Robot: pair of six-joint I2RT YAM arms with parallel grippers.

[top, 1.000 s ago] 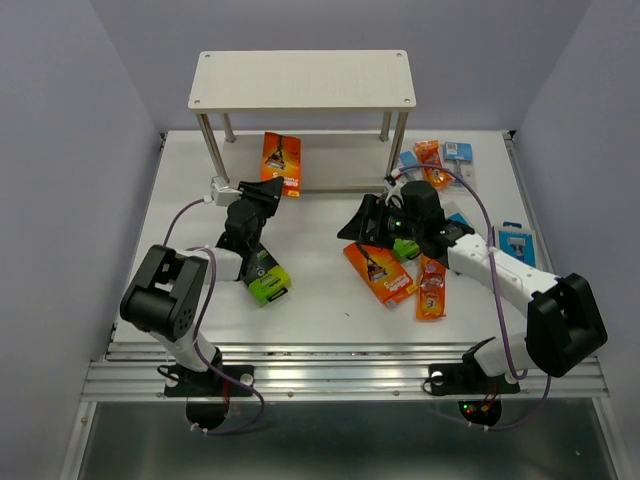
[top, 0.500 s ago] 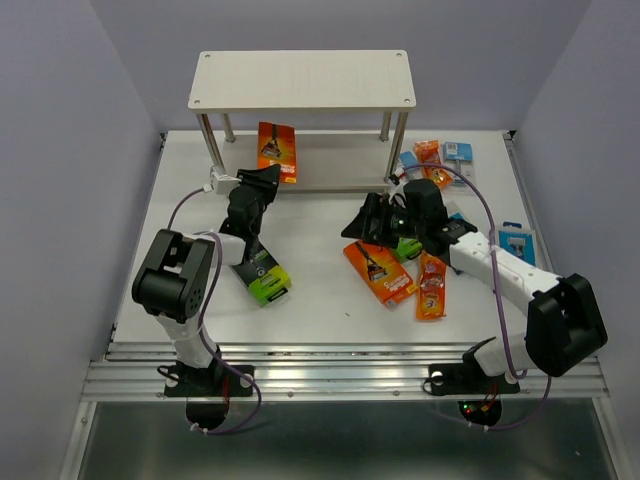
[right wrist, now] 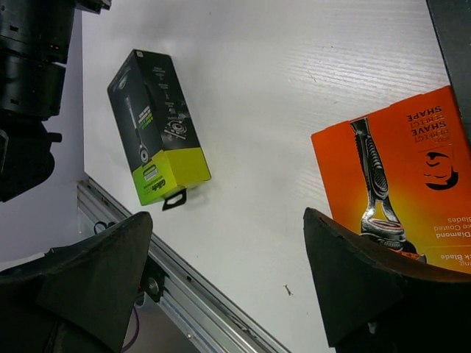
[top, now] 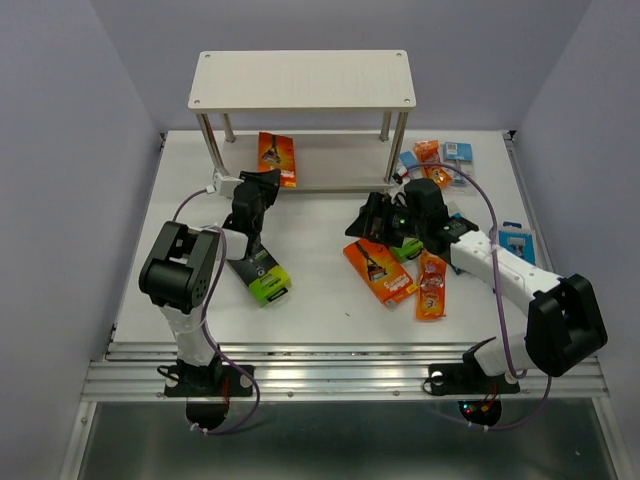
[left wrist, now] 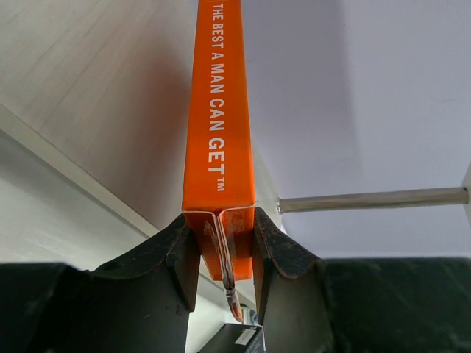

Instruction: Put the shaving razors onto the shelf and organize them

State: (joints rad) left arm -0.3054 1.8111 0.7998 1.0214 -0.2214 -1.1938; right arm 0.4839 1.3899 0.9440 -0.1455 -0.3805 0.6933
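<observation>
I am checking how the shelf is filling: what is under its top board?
One orange pack, gripped edge-on by the left fingers, over the lower board. The top board hides none of the lower board.

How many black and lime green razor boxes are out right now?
2. One black-and-lime box lies on the table beside the left arm. A second box shows only its lime end under the right arm. More may be hidden there.
</observation>
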